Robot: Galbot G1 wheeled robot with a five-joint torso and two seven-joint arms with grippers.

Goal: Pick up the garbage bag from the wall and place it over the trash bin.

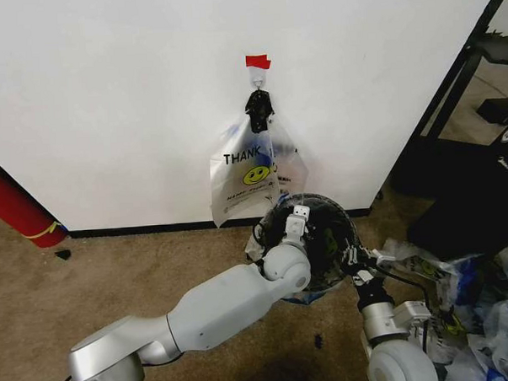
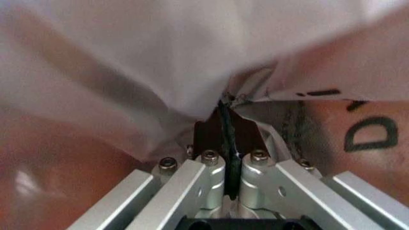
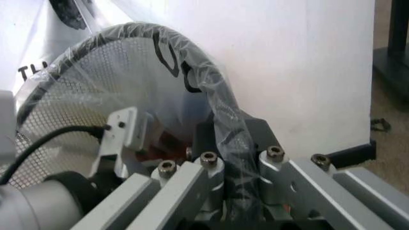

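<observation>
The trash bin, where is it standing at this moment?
In the head view the trash bin stands on the carpet by the wall, below the hanging bags; the left gripper reaches into it, and the right gripper grips its rim.

Counted: 1 bag on the wall hook (image 1: pixel 258 91), 1 bag (image 3: pixel 191 72) stretched over the 1 trash bin (image 1: pixel 336 229), a pile of loose bags (image 1: pixel 478 307) on the floor, too jumbled to count, 1 red cylinder (image 1: pixel 14 205), 2 robot arms.
</observation>
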